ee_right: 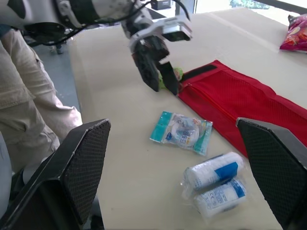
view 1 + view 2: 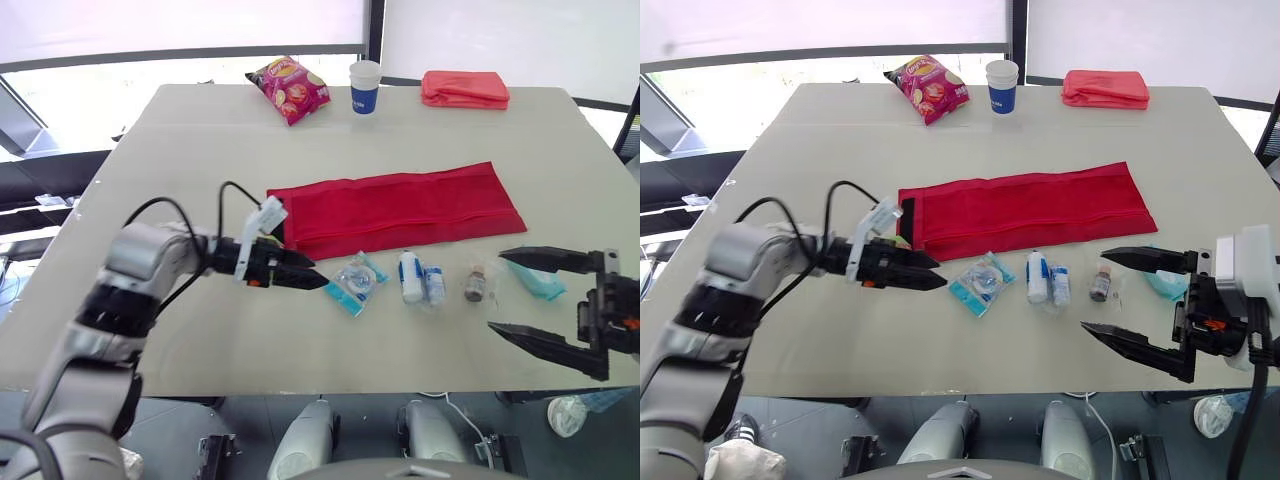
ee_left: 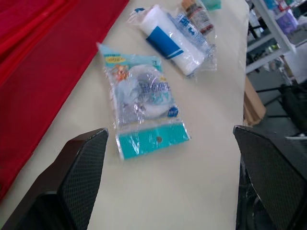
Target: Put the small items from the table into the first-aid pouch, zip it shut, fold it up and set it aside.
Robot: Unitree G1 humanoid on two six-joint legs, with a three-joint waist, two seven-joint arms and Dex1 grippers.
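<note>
The first-aid pouch (image 2: 400, 205) lies unfolded and flat in the middle of the table (image 2: 200, 130), its long side running left to right. None of the small items is inside it. They sit in a row on the table just near of its near edge. From the left they are a clear packet with teal ends (image 2: 357, 283), a white roll with a blue band (image 2: 410, 276), a smaller wrapped roll (image 2: 434, 284) touching it, a small brown bottle (image 2: 475, 283), and a teal item (image 2: 538, 280) at the right end. The left gripper (image 2: 318, 272) hovers low over the table by the pouch's left near corner. It points right at the clear packet, its fingers parted and holding nothing. A small greenish thing (image 1: 178, 73) shows at the pouch's left end, behind that gripper, too hidden to identify. The right gripper (image 2: 495, 290) hangs at the near right of the table, pointing left, its two fingers spread wide and empty. The brown bottle is just left of its tips and the teal item is beside its far finger. Along the far edge stand a chip bag (image 2: 288, 88), a blue and white paper cup (image 2: 365, 86) and a folded red cloth (image 2: 465, 88). A person's beige trouser leg (image 1: 29, 110) shows off the table's near left side.
</note>
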